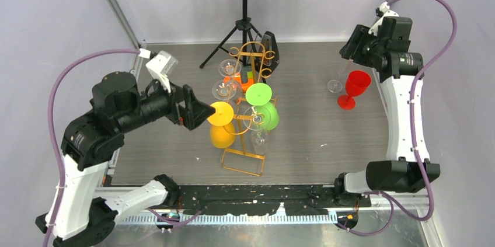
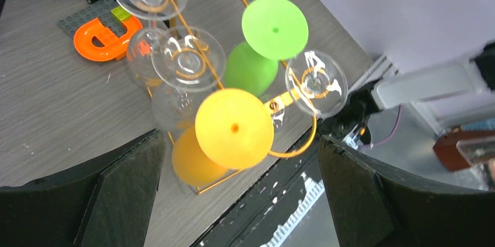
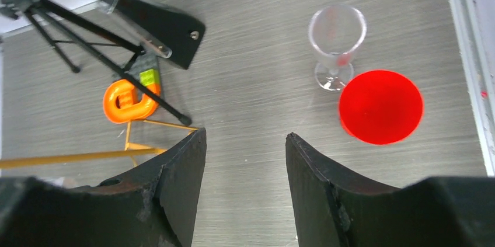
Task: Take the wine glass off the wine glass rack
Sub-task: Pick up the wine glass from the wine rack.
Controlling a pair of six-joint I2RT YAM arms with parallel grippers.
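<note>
Top external view: the left gripper (image 1: pixel 204 112), jaws wide, sits just beside the yellow wine glass (image 1: pixel 220 114) hanging bowl-down on the wine glass rack (image 1: pixel 253 60).

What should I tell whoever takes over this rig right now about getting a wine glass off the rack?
Left end effector: open, empty, facing the foot of the yellow glass.
Right end effector: open, empty, above the red glass and small clear glass standing on the table.
Rack: yellow glass, green glass and several clear glasses hang upside down.
Done: a glass set down on the table by the right gripper.
Left: probably grip the yellow glass and slide it off.
</note>
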